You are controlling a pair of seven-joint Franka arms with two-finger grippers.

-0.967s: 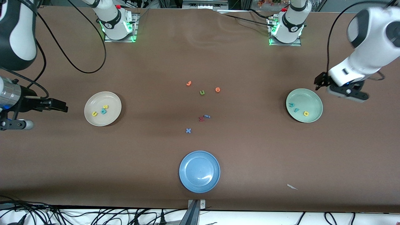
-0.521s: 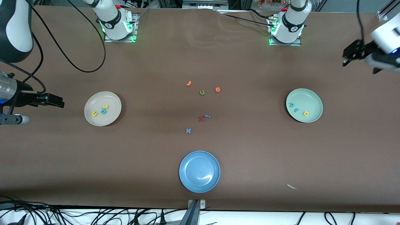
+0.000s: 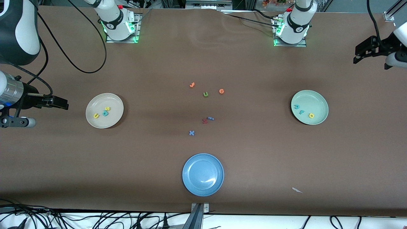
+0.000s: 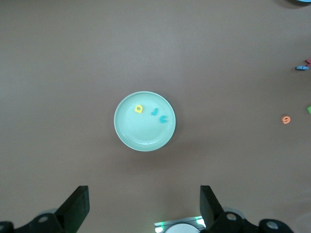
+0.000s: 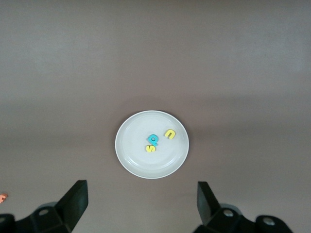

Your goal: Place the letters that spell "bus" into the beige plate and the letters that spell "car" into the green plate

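Observation:
The beige plate [image 3: 95,99] holds a yellow "u" [image 3: 96,116], a teal "b" [image 3: 105,113] and a yellow-green "s" [image 3: 107,108]. My right gripper [image 3: 65,105] hangs open and empty beside it, toward the right arm's end of the table. In the right wrist view the plate [image 5: 141,162] lies ahead of the open gripper [image 5: 142,201]. The green plate [image 3: 313,100] holds a teal "c" [image 3: 296,107], a teal "r" [image 3: 302,111] and a yellow "a" [image 3: 311,115]. My left gripper [image 3: 357,54] is open and empty, high over the table's edge. The left wrist view shows that plate [image 4: 141,136] beyond the gripper [image 4: 145,204].
A blue plate [image 3: 203,174] sits near the front edge. Loose letters lie mid-table: two orange ones [image 3: 192,85] [image 3: 221,91], an olive "u" [image 3: 205,94], a red one [image 3: 205,121], a blue one [image 3: 210,118] and a blue "x" [image 3: 191,133]. A paper scrap [image 3: 297,190] lies near the front.
My left gripper has lifted away from beside the green plate and swung out toward the left arm's end of the table. The right gripper has barely shifted. No letter has moved.

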